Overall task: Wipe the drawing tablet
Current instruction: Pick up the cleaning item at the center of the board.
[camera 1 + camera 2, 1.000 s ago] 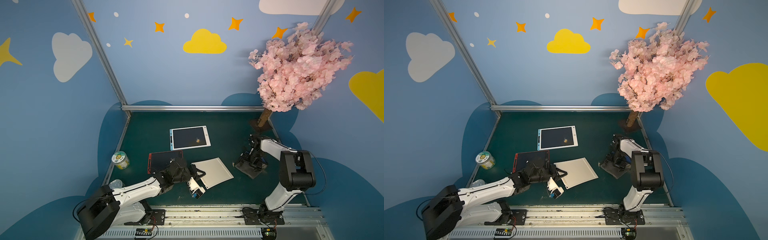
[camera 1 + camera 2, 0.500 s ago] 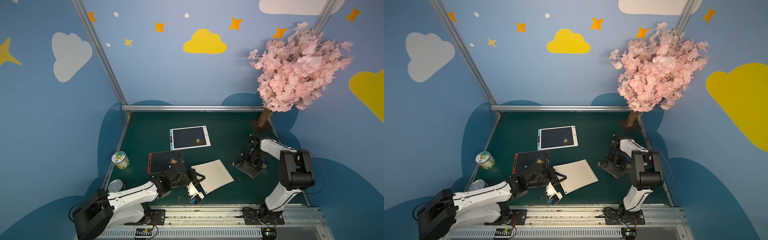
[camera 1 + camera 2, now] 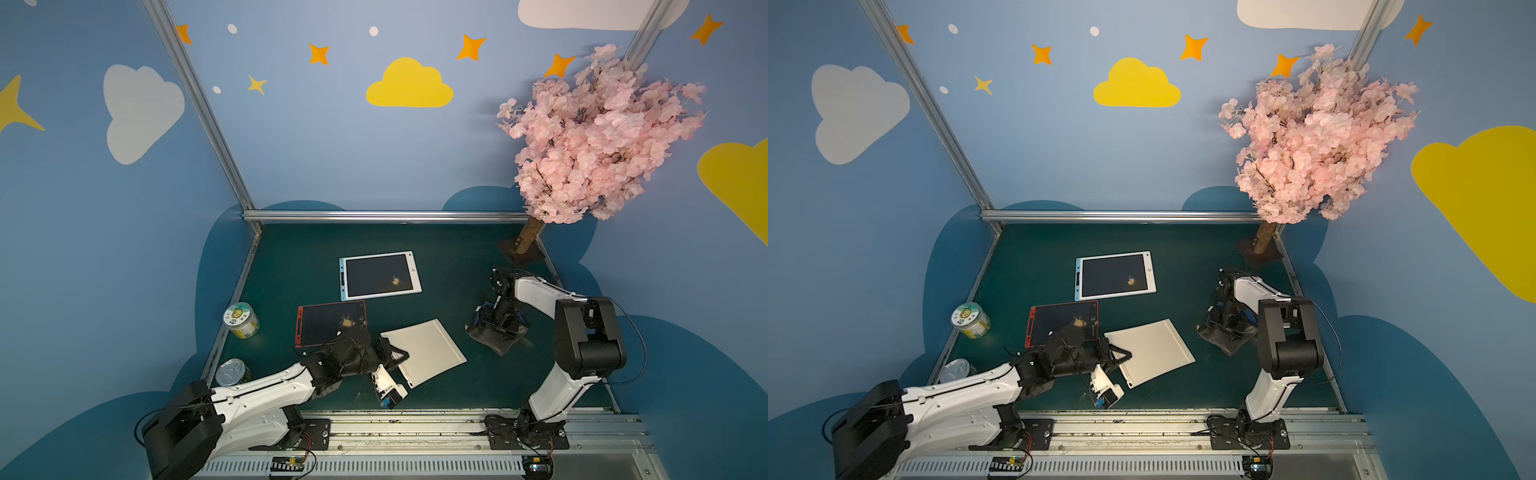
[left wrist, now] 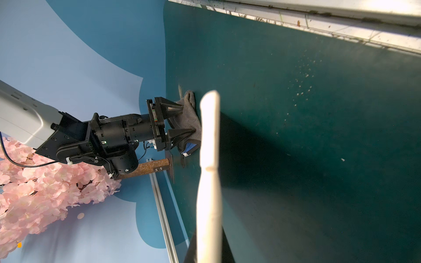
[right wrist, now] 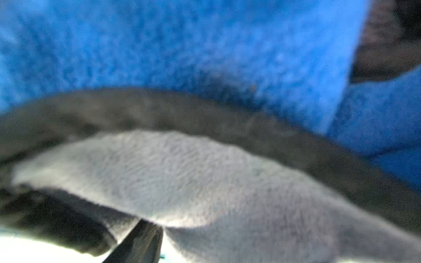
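Three tablets lie on the green table [image 3: 436,266]. A blue-and-white framed tablet [image 3: 379,275] carries an orange smudge, and so does a red-framed tablet [image 3: 328,322] nearer me. The third, a white tablet [image 3: 426,349], is gripped at its near-left corner by my shut left gripper [image 3: 397,358]. The left wrist view shows it edge-on, a white tablet edge [image 4: 209,173]. My right gripper [image 4: 190,119] points down into a grey and blue cloth [image 3: 494,343] at the right. Its fingers stand apart with cloth bunched between them. That cloth [image 5: 205,177] fills the right wrist view.
A jar with a green and yellow lid [image 3: 241,320] and a metal tin [image 3: 230,372] stand along the left edge. The pink blossom tree's trunk and base [image 3: 525,245] occupy the far right corner. A metal rail [image 3: 415,419] runs along the front edge.
My left arm has drawn back toward the front edge with the white tablet, uncovering the red-framed tablet. The right gripper stays on the cloth, its fingers a little closer together.
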`<state>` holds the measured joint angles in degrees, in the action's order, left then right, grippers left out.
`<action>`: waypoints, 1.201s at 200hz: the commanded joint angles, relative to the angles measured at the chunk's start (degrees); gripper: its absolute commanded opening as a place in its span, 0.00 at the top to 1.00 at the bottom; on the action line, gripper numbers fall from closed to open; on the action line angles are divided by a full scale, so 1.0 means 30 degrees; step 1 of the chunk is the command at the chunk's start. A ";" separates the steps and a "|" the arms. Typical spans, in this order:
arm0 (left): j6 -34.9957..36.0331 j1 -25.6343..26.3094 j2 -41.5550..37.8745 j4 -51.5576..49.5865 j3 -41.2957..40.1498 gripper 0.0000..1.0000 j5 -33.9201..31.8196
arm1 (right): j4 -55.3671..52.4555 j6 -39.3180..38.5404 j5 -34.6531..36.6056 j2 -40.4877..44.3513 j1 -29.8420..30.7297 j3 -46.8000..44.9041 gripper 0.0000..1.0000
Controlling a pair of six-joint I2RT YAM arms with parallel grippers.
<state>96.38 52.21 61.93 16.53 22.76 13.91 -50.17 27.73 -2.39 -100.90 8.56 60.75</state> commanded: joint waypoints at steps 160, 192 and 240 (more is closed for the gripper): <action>-0.0103 0.0118 -0.0006 -0.0359 0.0557 0.97 0.0775 | 0.1008 -0.0744 0.1958 0.9196 0.1881 0.0857 1.00; -0.0305 0.0118 0.0157 -0.0180 0.0610 0.97 0.0957 | 0.1629 0.0610 -0.5565 0.9007 -0.4065 -0.1505 1.00; -0.0339 0.0140 0.0135 -0.0297 0.0718 0.97 0.1016 | 0.0191 0.0126 -0.2139 0.8344 -0.0711 0.0184 1.00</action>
<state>95.74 52.31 62.26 15.86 23.14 15.46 -46.09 27.64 -11.75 -75.13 6.76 57.74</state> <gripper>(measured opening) 0.093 0.104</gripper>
